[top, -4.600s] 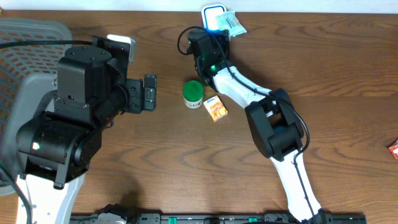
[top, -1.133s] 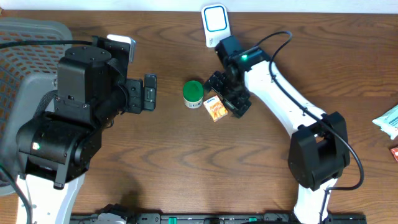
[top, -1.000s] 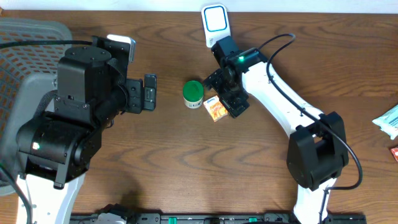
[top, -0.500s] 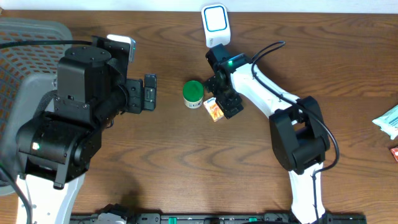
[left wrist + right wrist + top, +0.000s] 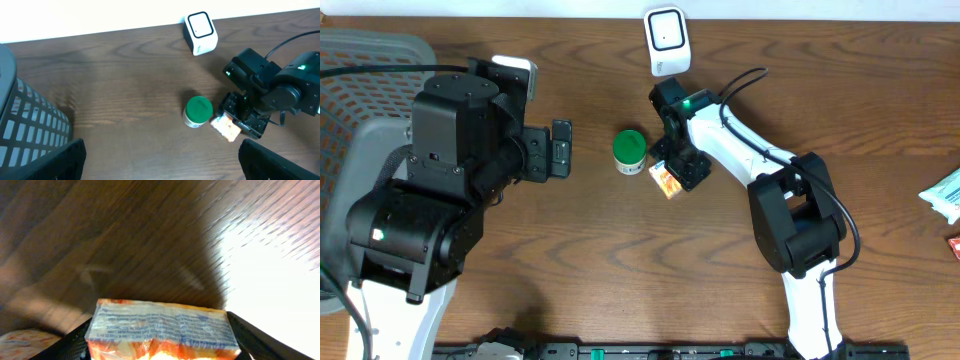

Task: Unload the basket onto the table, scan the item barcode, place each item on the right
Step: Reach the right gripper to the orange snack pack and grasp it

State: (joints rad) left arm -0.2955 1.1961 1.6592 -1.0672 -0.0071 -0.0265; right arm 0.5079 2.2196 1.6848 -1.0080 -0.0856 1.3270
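A small orange packet [image 5: 665,181] lies on the wooden table beside a green-lidded jar [image 5: 630,150]. My right gripper [image 5: 675,170] is down over the packet. In the right wrist view the packet [image 5: 160,330] fills the gap between both fingers and touches each side. The white barcode scanner [image 5: 665,38] stands at the table's far edge. My left gripper [image 5: 560,148] hovers open and empty to the left. In its wrist view the jar [image 5: 198,110], the packet [image 5: 226,128] and the scanner [image 5: 201,32] lie ahead.
A grey mesh basket [image 5: 360,60] stands at the far left, under the left arm. A blue-white pouch [image 5: 945,193] and a red item [image 5: 953,240] lie at the right edge. The right arm's cable loops above the packet.
My right gripper has moved toward the near side and down over the orange packet, and its jaws have opened. The left arm has not moved.
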